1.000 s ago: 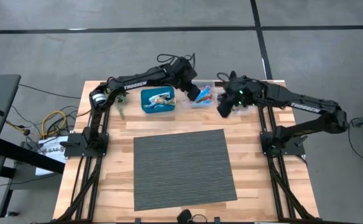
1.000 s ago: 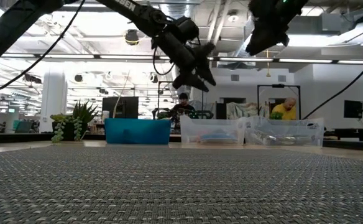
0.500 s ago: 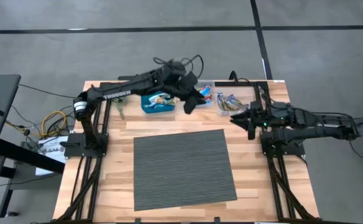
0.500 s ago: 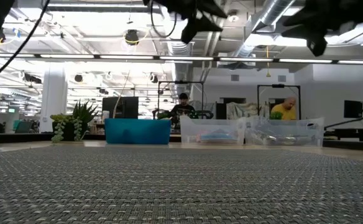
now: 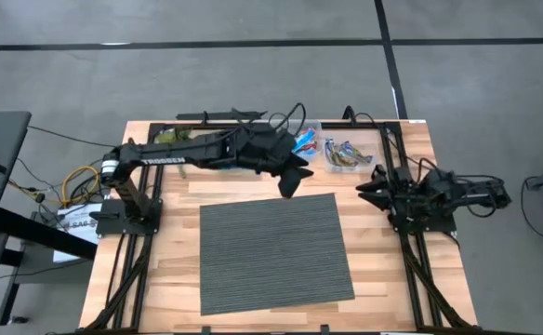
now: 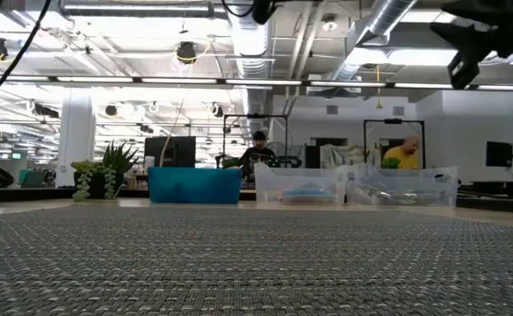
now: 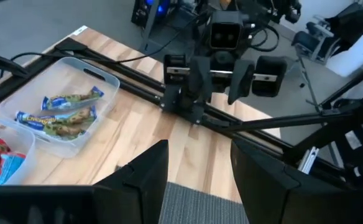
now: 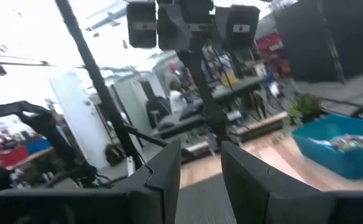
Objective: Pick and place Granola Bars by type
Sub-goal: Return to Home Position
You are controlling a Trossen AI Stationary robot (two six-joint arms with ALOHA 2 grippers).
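As far as I can see, the sorting looks done. Granola Bars lie in the end clear bin. I spot none on the woven mat or the wooden table. The left gripper hangs over the mat's back edge, fingers partly open, carrying nothing. The right gripper, tucked near its base, is parted and empty. Only parking both arms seems left.
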